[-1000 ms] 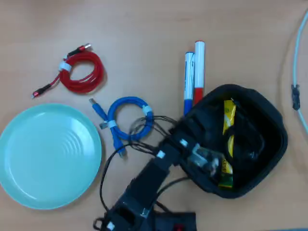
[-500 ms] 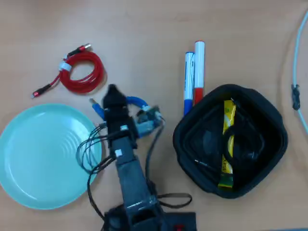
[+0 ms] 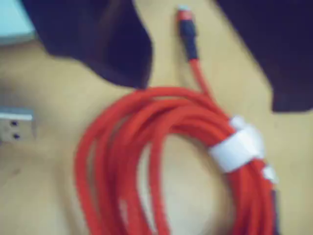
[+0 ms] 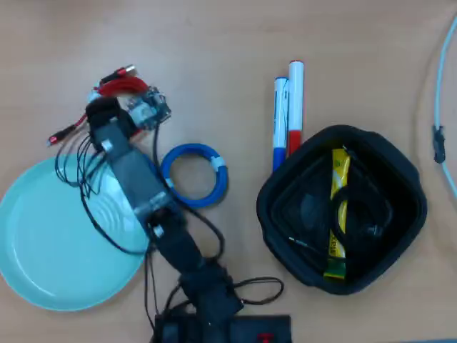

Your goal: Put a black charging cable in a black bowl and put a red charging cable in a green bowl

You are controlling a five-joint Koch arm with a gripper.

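Gripper [image 4: 107, 107] over red charging cable [image 3: 161, 161], jaws apart, dark tips either side of its plug end. Coil lies on table just above green bowl [image 4: 43, 243]. Black charging cable [image 4: 360, 211] inside black bowl [image 4: 400, 161].

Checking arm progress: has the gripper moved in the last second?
Yes. The gripper swung left across the overhead view, from the black bowl to the red charging cable.

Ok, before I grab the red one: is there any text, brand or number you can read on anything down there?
None can be read.
Yellow packet in the black bowl: dark marks, too blurred to read.
Two markers: no legible print.
Red charging cable, its white tie: blank as far as the wrist view shows.
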